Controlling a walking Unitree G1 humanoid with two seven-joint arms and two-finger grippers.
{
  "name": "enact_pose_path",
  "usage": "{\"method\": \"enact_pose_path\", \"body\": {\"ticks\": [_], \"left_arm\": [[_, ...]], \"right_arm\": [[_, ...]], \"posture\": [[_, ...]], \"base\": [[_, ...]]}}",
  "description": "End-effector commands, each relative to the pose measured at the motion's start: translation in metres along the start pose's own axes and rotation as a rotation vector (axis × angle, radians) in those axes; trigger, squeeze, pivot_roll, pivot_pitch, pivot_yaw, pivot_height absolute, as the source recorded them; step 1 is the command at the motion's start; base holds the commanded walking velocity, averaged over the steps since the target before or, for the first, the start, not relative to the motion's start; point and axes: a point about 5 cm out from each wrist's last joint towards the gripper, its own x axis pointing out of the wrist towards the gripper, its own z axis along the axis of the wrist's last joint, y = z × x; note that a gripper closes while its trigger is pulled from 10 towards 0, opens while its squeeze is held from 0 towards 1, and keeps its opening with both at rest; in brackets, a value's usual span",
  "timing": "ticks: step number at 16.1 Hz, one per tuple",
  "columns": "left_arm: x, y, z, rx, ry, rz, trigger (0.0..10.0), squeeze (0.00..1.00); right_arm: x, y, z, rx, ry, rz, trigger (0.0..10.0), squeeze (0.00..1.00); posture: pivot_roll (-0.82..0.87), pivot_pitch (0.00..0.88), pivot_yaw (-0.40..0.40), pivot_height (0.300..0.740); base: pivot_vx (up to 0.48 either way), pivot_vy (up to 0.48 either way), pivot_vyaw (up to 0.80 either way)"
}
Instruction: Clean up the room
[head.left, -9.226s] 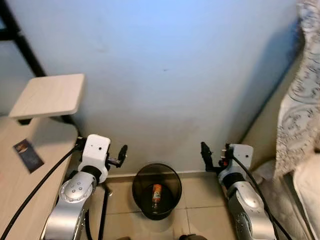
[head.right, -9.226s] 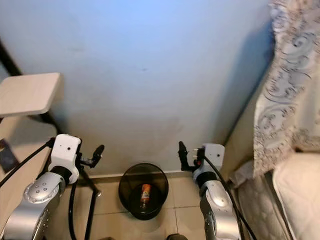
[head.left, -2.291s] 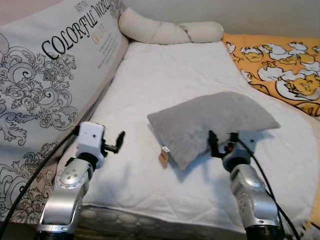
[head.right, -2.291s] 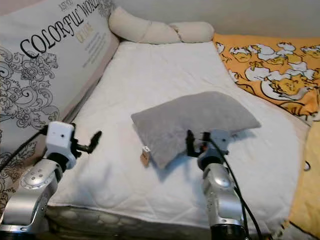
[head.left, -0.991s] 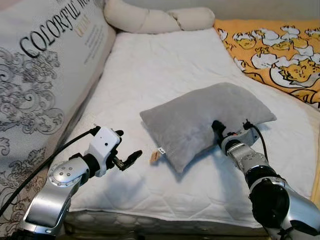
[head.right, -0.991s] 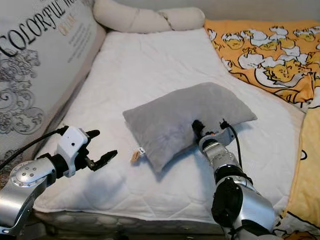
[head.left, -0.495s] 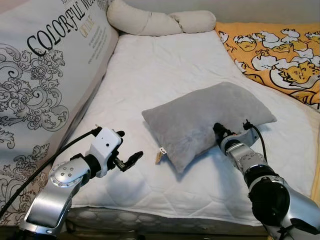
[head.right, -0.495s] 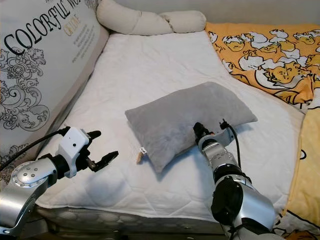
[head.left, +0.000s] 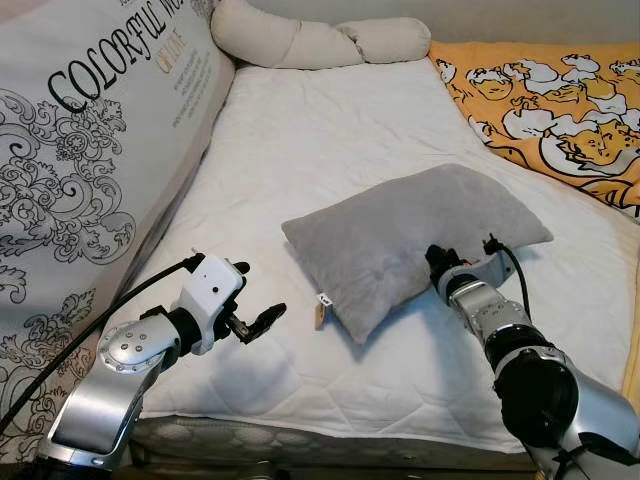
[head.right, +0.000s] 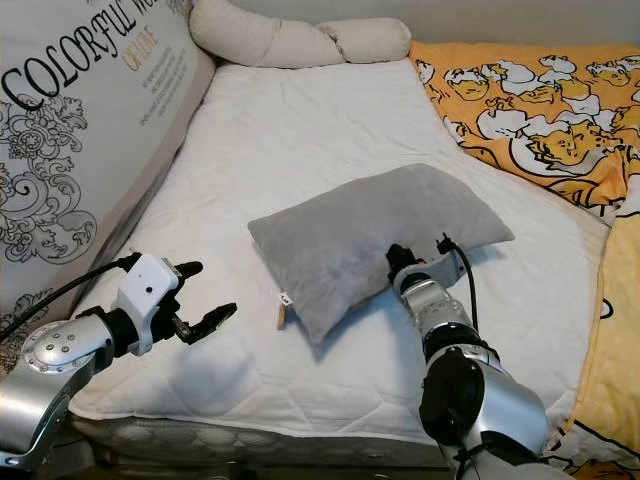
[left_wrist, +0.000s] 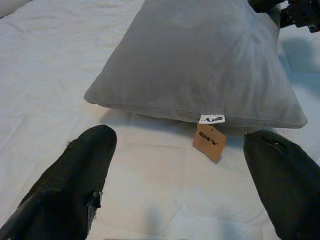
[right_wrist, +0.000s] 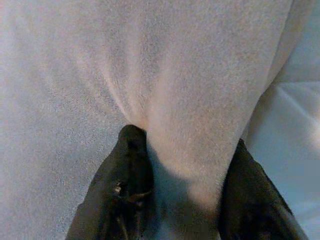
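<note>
My right gripper (right_wrist: 175, 200) has now pinched a fold of the grey pillow (head.left: 410, 240) on the bed (head.left: 330, 130), left gripper (left_wrist: 180, 195) wide beside its tag (left_wrist: 209, 141); lift looks next.

You are seeing a grey pillow (head.left: 415, 240) that is lying flat on the white mattress (head.left: 330, 130), near the middle of the bed, with its long side turned diagonally. Its fabric is looking soft and a little fuzzy. A small white label and a brown paper tag (left_wrist: 209, 141) are hanging from its short left edge and resting on the mattress. The edge of the pillow is being pinched into a fold between the jaws of the right gripper (right_wrist: 185, 175).
</note>
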Motion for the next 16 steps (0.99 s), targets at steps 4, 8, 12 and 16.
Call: {"method": "enact_pose_path", "body": {"ticks": [4, 8, 12, 16], "left_arm": [[-0.001, 0.006, -0.001, 0.013, 0.023, -0.002, 10.0, 0.00], [-0.004, 0.014, -0.002, 0.007, 0.020, 0.047, 10.0, 0.00], [-0.010, 0.038, 0.010, -0.066, -0.080, 0.223, 10.0, 0.00], [-0.021, 0.068, 0.021, -0.173, -0.186, 0.448, 10.0, 0.00]], "right_arm": [[0.001, 0.007, -0.001, -0.014, 0.032, 0.008, 0.0, 0.00], [0.004, 0.041, 0.007, -0.141, 0.021, 0.121, 0.0, 0.00], [0.001, 0.107, 0.016, -0.191, 0.010, 0.346, 0.0, 0.00], [-0.019, 0.179, 0.021, -0.393, 0.052, 0.710, 0.0, 0.00]], "posture": [[0.02, 0.000, 0.053, 0.740], [0.02, 0.000, 0.054, 0.740], [0.03, 0.000, 0.039, 0.740], [0.03, 0.000, 0.035, 0.740]], "base": [[0.000, 0.000, 0.00], [0.000, 0.000, 0.00], [0.000, 0.000, 0.00], [0.000, 0.000, 0.00]]}}
